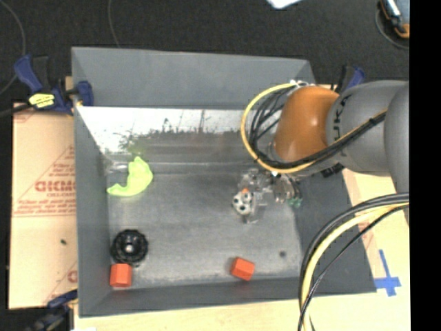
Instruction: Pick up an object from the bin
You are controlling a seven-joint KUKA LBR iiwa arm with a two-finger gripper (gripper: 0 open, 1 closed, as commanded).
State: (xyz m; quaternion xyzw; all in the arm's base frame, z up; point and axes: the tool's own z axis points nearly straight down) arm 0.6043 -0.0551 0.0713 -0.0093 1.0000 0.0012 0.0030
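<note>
My gripper (249,202) hangs low over the right middle of the bin, below the orange wrist cover. A small white piece with dark dots (242,201) sits at its tip, and I cannot tell whether it is a loose thing or part of the gripper. An orange block (242,268) lies on the floor below it, near the front wall and apart from the gripper.
A yellow-green curved piece (133,179) lies at the left back. A black round knob (129,245) and a second orange block (120,275) sit in the front left corner. The arm and its cables cover the bin's right side.
</note>
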